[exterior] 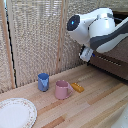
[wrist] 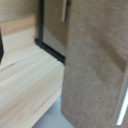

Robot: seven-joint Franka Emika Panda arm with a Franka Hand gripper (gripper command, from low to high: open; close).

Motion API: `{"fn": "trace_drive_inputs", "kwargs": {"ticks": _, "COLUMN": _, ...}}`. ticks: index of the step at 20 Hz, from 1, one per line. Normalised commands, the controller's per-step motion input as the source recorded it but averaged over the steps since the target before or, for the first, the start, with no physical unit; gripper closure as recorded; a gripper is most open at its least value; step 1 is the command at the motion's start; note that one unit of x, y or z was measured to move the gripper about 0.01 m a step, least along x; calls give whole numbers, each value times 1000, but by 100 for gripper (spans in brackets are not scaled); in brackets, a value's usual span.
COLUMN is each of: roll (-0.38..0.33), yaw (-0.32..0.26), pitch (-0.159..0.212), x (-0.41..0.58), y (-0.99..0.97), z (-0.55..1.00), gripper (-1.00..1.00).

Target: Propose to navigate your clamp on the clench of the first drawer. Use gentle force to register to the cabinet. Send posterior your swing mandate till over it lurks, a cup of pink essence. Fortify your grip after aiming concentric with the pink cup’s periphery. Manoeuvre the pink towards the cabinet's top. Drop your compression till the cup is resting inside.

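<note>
My tool [exterior: 86,54] (jaw state unclear) hangs by the cabinet [exterior: 112,60]; the pink cup [exterior: 62,89] looks light, rigid: grip its rim.

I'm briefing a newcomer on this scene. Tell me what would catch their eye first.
The bulky white robot arm dominates the top of the exterior view's right, reaching toward the dark brown cabinet behind it. On the wooden table, a pink cup stands beside a blue cup, with a white plate at the lower left corner.
</note>
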Motion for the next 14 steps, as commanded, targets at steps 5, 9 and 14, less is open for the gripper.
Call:
{"fn": "trace_drive_inputs", "kwargs": {"ticks": 5, "roll": 361, "yaw": -165, "pitch": 77, "x": 96, "y": 317, "z": 3, "gripper": -100}}
{"fn": "trace_drive_inputs", "kwargs": {"ticks": 9, "roll": 361, "yaw": -163, "pitch": 52, "x": 87, "y": 329, "z": 14, "gripper": -100}}
{"fn": "trace_drive_inputs", "kwargs": {"ticks": 14, "roll": 364, "yaw": -157, "pitch": 42, "x": 94, "y": 342, "z": 7, "gripper": -100}}
